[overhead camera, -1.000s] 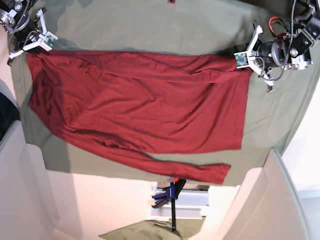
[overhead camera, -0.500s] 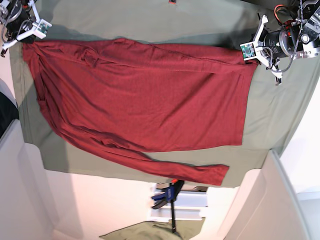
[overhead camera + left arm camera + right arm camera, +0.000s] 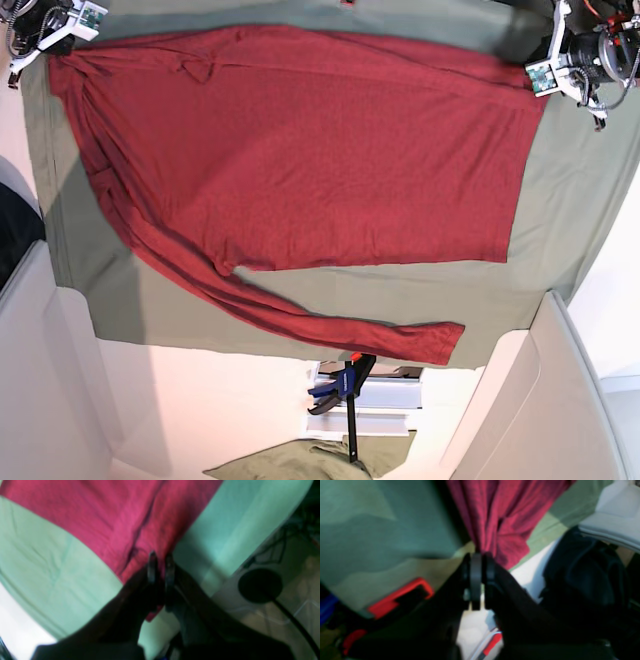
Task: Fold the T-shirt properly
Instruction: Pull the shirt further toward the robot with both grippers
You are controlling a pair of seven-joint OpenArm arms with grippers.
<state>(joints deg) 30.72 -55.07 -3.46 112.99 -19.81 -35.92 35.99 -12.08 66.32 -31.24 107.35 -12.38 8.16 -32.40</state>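
Note:
The dark red T-shirt (image 3: 300,150) lies spread wide on the olive cloth (image 3: 560,200), with one long sleeve (image 3: 330,325) trailing toward the near edge. My left gripper (image 3: 540,82) is at the shirt's top right corner in the base view. In the left wrist view, that left gripper (image 3: 160,562) is shut on a pinch of the red T-shirt (image 3: 125,512). My right gripper (image 3: 62,42) is at the top left corner. The right wrist view shows this right gripper (image 3: 482,557) shut on a bunched fold of the T-shirt (image 3: 500,517).
A blue and black clamp with an orange tip (image 3: 340,385) sits below the table's near edge, above a second olive cloth (image 3: 300,462). White panels (image 3: 560,400) flank the lower corners. A black cable and round base (image 3: 260,585) lie beyond the cloth edge.
Both grippers have moved toward the top of the base view, pulling the shirt's upper edge with them. The top layer is still folded over, and the shirt now lies wider.

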